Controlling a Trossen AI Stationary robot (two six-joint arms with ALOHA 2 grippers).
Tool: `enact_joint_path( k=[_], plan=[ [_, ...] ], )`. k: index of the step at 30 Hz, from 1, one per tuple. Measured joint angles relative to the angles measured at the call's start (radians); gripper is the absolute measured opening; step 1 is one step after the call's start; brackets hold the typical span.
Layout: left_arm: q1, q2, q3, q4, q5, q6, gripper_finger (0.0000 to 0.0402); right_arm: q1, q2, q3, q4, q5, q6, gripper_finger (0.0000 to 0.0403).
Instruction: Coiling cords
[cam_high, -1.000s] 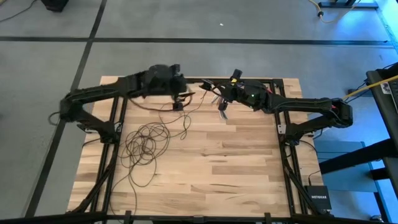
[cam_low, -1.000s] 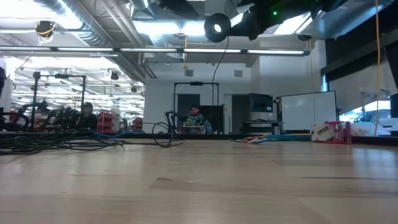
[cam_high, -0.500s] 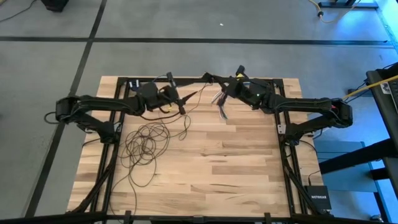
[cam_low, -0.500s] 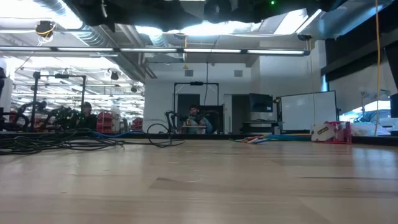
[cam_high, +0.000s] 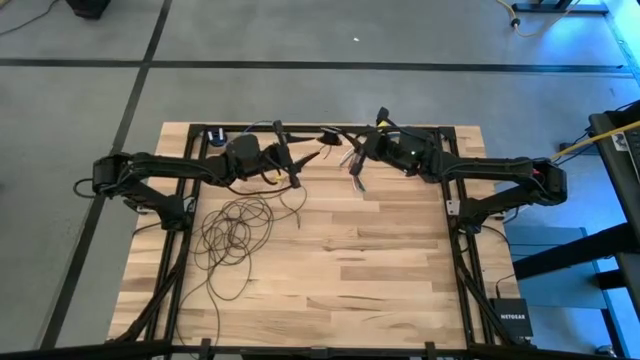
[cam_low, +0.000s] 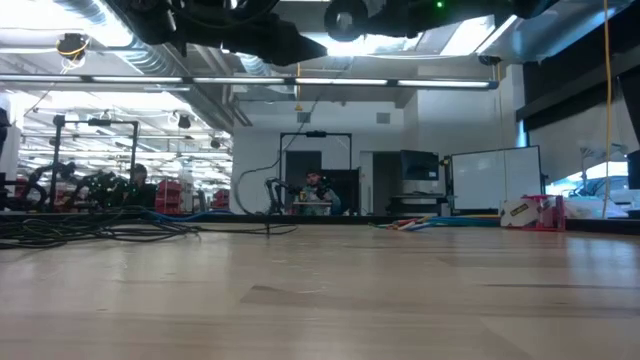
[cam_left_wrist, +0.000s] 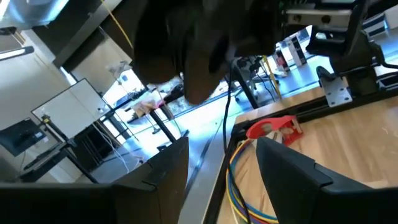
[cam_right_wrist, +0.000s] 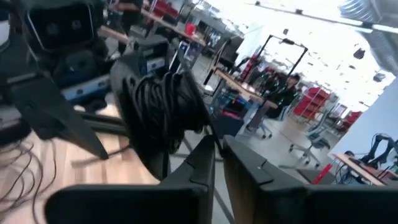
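At the far edge of the pale wooden plank counter, near its middle, the two dark arms are seen reaching toward each other from opposite sides. The left gripper is held above the counter left of centre, its fingers spread apart with nothing between them in the left wrist view. The right gripper is held just beyond it, toward the far rim; its fingers are seen almost together with only a narrow gap, and whether anything is pinched there cannot be told. A compact dark wound bundle of thin wire is seen directly ahead of the right fingers, close to the left gripper's body. The long thin dark brown-black cord is mostly laid in a loose tangle of many overlapping loops on the left half of the counter, below the left arm, with one strand trailing toward the near edge and another rising toward the grippers. A short bundle of multicoloured wires is noted lying on the counter under the right gripper; in the left wrist view its red, yellow and blue strands are seen beside a red clip-like piece. From the low view, both arms are seen overhead, a strand of cord hanging down from them in a curve to the counter.
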Motion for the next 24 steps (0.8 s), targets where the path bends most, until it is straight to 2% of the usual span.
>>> enact_joint_path(
  k=[19,24],
  plan=[
    [0.0,0.0,0.0,0.001,-0.001,0.0,0.0182,0.0,0.0,0.0,-0.02,0.0,0.001,0.0039],
    [0.0,0.0,0.0,0.007,-0.001,-0.007,0.0182,0.0,0.0,0.0,-0.02,-0.009,0.001,0.0007]
  ],
)
